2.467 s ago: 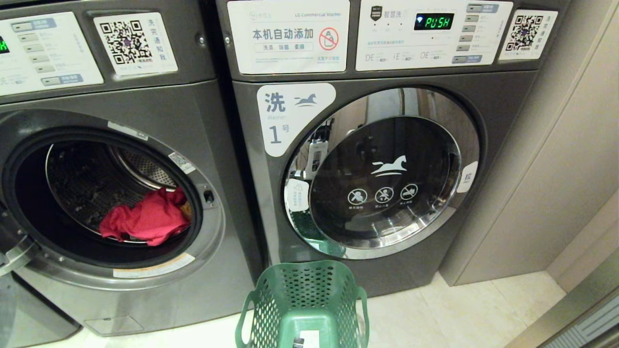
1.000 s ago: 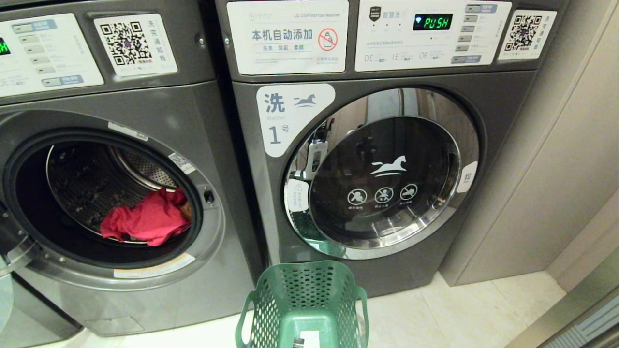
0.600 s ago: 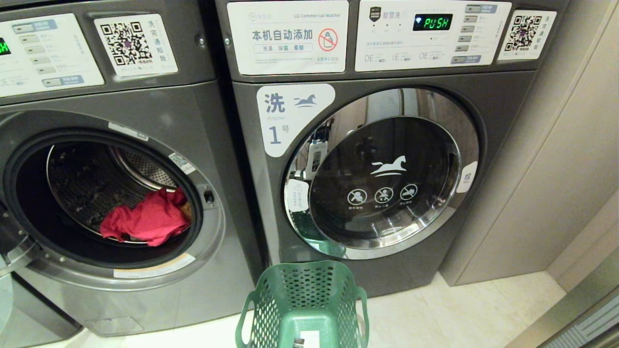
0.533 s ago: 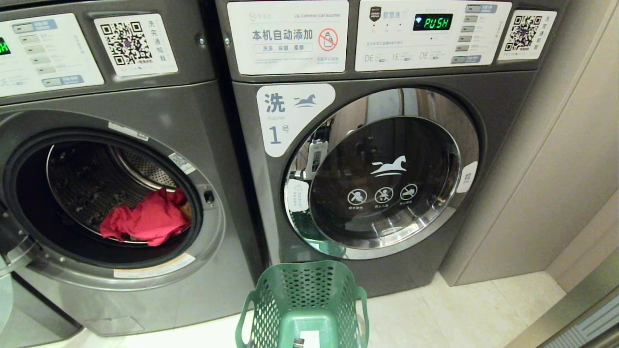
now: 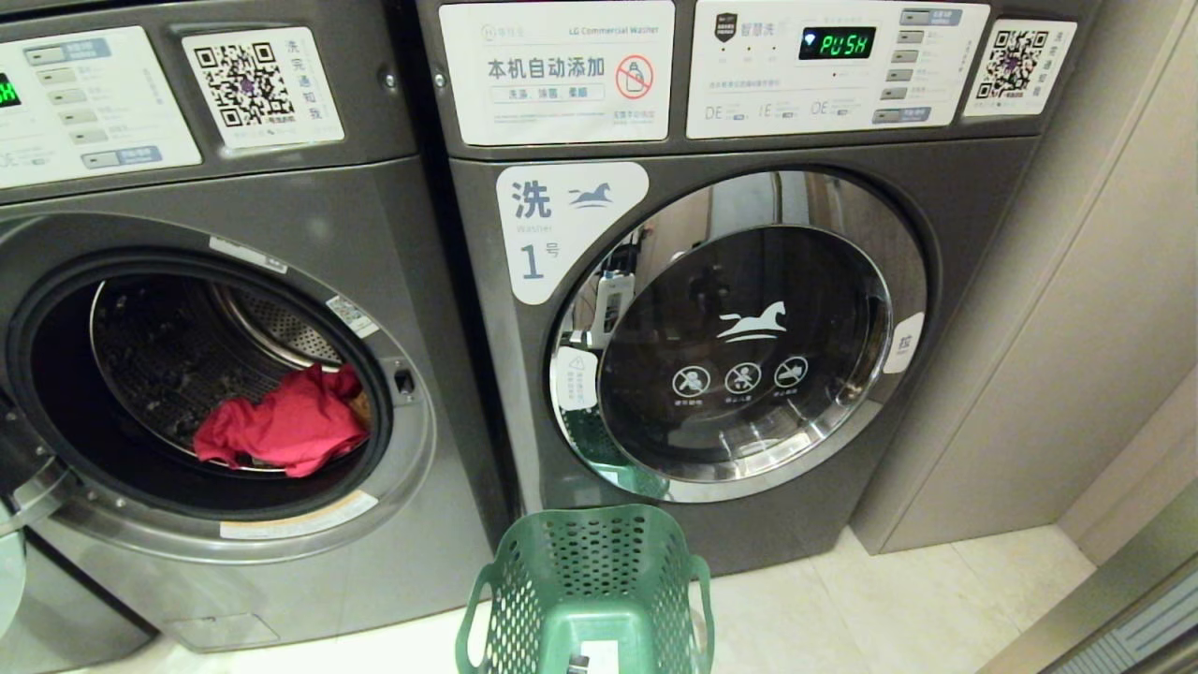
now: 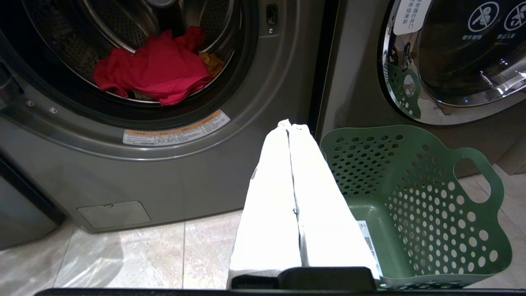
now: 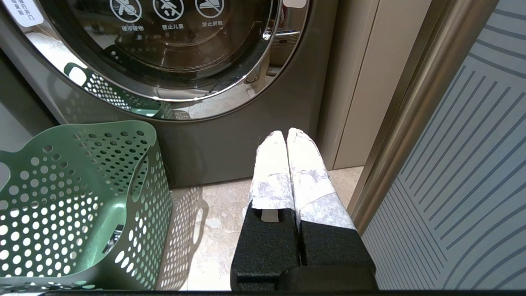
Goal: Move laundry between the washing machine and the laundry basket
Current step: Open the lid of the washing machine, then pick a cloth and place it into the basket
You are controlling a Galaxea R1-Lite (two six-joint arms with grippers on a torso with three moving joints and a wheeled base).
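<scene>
While both arms sit low and retracted outside the head view, the deciding relation is the bearing of the laundry from each set of jaws. The left gripper [image 6: 290, 125] has its white-wrapped fingers pressed flat together, tips meeting, with nothing between them. The right gripper [image 7: 286, 133] is likewise fully closed and empty.

The laundry lies inside the open drum of the washing machine [image 5: 234, 562] — the unit on the robot's left, its door swung open. The red-pink garment [image 6: 154, 68] is heaped at the front lip of the drum, with a scrap of the orange-yellow garment [image 6: 211, 61] showing just beside it; a dark grey piece cannot be made out. From the left jaws the heap lies ahead, higher, and off toward the robot's left, well apart from the fingertips. Its long axis runs roughly crosswise to the line of the closed fingers, so a straight approach should meet the broad side of the cloth.

The laundry basket [image 6: 485, 197] stands on the floor just beside the left jaws on their inner side, in front of the washer labelled 1 [image 5: 749, 524], and appears empty apart from a label on its floor. From the right jaws the basket [image 7: 135, 172] lies near, toward the robot's left; the drum opening does not appear in that view at all.

Judgement: the left arm is clearly the nearer to the laundry. The coming move calls for opening its jaws, then reaching forward and up into the drum — the right arm has no direct line.
</scene>
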